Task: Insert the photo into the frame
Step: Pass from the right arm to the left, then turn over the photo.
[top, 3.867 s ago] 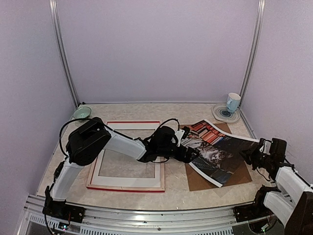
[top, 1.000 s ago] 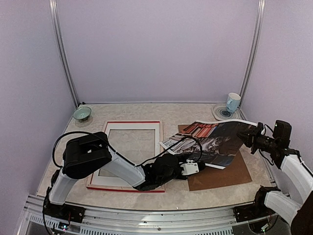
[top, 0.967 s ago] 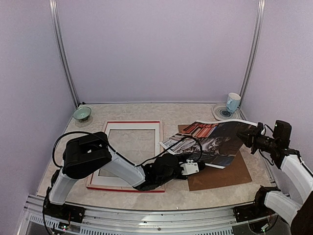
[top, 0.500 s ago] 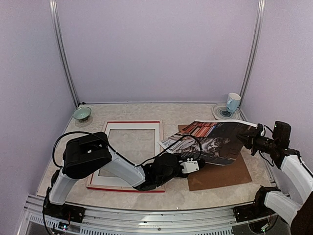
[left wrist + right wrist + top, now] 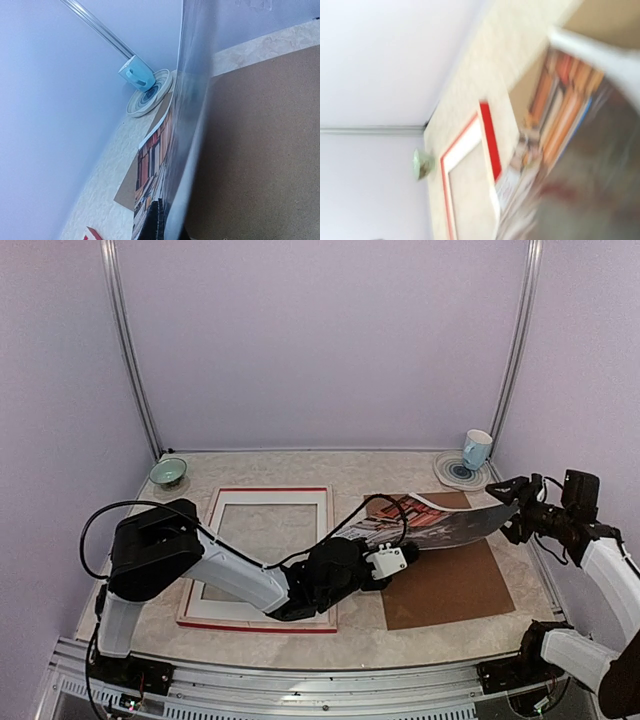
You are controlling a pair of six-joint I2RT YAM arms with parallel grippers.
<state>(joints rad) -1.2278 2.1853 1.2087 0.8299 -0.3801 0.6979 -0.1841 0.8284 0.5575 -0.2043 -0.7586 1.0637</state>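
Large paper print of colourful books [image 5: 440, 525] held aloft, centre right.
It is clamped at lower left by the left gripper [image 5: 385, 562]; the right gripper [image 5: 510, 508] is spread open at its right tip.

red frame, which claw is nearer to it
Left. The left claw sits by the red frame, just off its near right corner; the right claw is far off to the right, across the brown board.

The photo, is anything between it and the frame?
Nothing separate shows between them. The photo, held in the left gripper, hangs over the brown board right of the frame; only the left arm itself crosses the frame's near right corner.
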